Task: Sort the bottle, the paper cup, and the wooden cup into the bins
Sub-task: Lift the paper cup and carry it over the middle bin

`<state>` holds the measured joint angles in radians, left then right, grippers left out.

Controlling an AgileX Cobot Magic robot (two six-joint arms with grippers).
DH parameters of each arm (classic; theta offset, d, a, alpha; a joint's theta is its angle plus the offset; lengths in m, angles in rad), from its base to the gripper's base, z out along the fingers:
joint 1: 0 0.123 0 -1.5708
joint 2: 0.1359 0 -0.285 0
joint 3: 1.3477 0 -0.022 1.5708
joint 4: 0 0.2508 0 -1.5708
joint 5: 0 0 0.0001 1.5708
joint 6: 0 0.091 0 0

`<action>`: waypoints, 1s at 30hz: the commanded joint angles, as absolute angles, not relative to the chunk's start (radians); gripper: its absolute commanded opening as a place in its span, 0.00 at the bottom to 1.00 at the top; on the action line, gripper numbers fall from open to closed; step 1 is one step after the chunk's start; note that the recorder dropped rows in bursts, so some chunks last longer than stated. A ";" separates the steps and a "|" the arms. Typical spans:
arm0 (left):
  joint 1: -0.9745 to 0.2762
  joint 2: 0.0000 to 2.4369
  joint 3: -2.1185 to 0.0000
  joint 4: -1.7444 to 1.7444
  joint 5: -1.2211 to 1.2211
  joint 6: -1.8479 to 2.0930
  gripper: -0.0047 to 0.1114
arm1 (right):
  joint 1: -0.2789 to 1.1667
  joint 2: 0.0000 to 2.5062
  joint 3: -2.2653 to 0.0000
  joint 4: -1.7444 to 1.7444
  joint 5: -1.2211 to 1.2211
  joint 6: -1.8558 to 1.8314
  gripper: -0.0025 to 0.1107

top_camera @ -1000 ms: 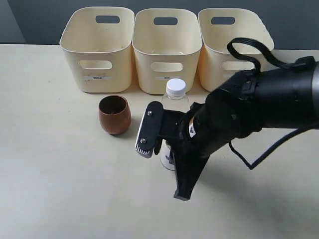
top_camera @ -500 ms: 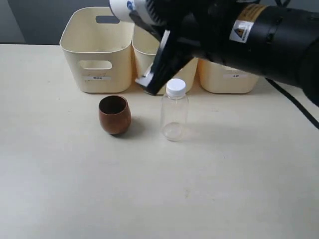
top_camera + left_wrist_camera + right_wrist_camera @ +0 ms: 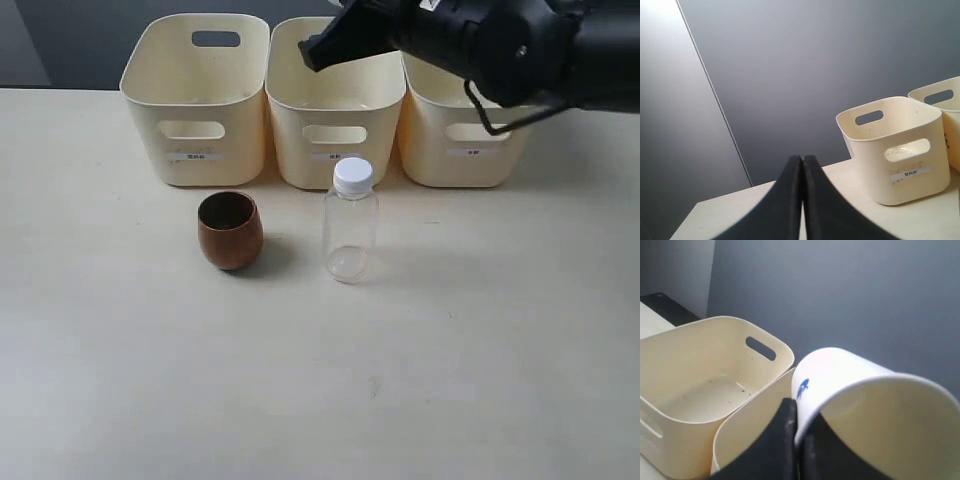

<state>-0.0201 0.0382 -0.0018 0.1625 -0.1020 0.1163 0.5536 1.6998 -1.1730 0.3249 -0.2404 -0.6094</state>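
Across the counter (image 3: 120,400), in the exterior view, three bins (image 3: 195,100) stand side by side at the back. Just in front of them the wooden cup (image 3: 230,232) sits upright, mouth up. Beside it but not touching, the bottle (image 3: 350,228) stands on its base, white cap (image 3: 353,174) on top, long axis plumb. The right arm (image 3: 500,45) hangs high over the middle and right bins; what it carries does not show from here.

In the left wrist view, the left pincer (image 3: 801,161) has its fingers pressed together on nothing, with two of the bins ahead of it.

In the right wrist view, the right pincer (image 3: 796,415) is clamped on the wall of the paper cup (image 3: 840,375), one finger outside the rim and one inside. The cup is in the air above the bins' rims and lies over: mouth toward the camera, base toward the grey wall, so its long axis seems nearer level than plumb. Which bin is under it I cannot tell.

As I judge it, the paper cup is light, thin and easily crushed, so a gentle rim pinch suits it. The bottle looks empty, light, slick and easy to topple; take it round the body below the cap. The wooden cup is stiff but round and smooth; a finger inside the rim should hold better than a grip round its belly.
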 commanded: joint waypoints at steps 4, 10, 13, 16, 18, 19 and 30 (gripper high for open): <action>-0.022 0.036 0.000 0.163 -0.107 0.114 0.04 | 0.497 1.880 -1.388 0.330 -0.077 -0.607 0.02; -0.022 0.036 0.000 0.163 -0.107 0.114 0.04 | 0.471 1.978 -1.479 0.358 0.000 -0.605 0.02; -0.022 0.036 0.000 0.163 -0.107 0.114 0.04 | 0.459 2.021 -1.511 0.370 0.021 -0.605 0.02; -0.022 0.036 0.000 0.163 -0.107 0.114 0.04 | 0.459 2.045 -1.513 0.372 0.000 -0.605 0.02; -0.022 0.036 0.000 0.163 -0.107 0.114 0.04 | 0.459 2.063 -1.521 0.372 0.007 -0.605 0.02; -0.022 0.036 0.000 0.163 -0.107 0.114 0.04 | 0.455 2.067 -1.523 0.372 0.007 -0.605 0.02; -0.022 0.036 0.000 0.163 -0.107 0.114 0.04 | 0.440 2.094 -1.532 0.399 -0.038 -0.605 0.54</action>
<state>-0.0201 0.0382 -0.0018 0.1625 -0.1020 0.1163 0.4493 2.0958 -1.5259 0.3796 -0.0141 -0.6078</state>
